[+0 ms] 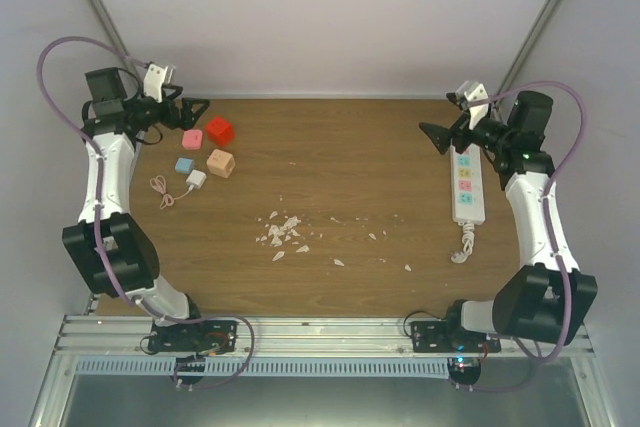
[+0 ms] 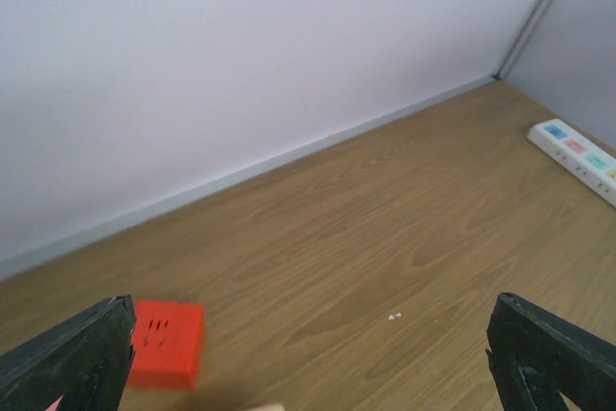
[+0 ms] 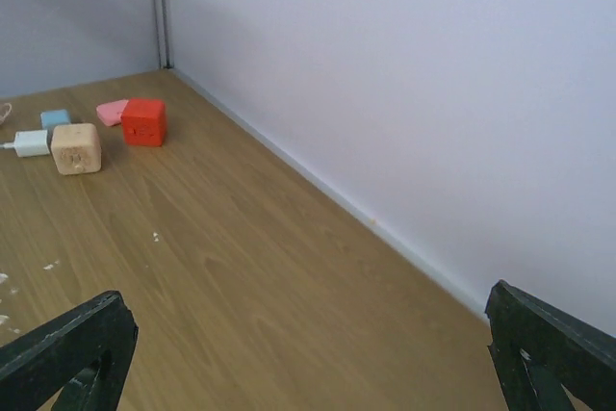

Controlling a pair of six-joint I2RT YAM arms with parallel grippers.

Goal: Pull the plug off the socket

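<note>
My left end effector (image 1: 188, 109) hangs wide open and empty at the far left corner of the brown wooden worktop (image 1: 330, 177), near a red plastic cube (image 1: 220, 131). My right end effector (image 1: 440, 135) gapes just as wide, holding nothing, beside the far end of the long white power strip with pastel outlet panels (image 1: 468, 187). The strip lies flat along the worktop's right edge.

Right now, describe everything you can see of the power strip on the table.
The socket is a long white power strip that looks like plastic. It lies flat on the wooden table near the right edge, its long axis running from far to near. Its top carries a row of pastel outlet panels. A short white twisted cord trails from its near end. The open right gripper is above its far end, hiding part of it. No plug shows in the visible outlets.
</note>
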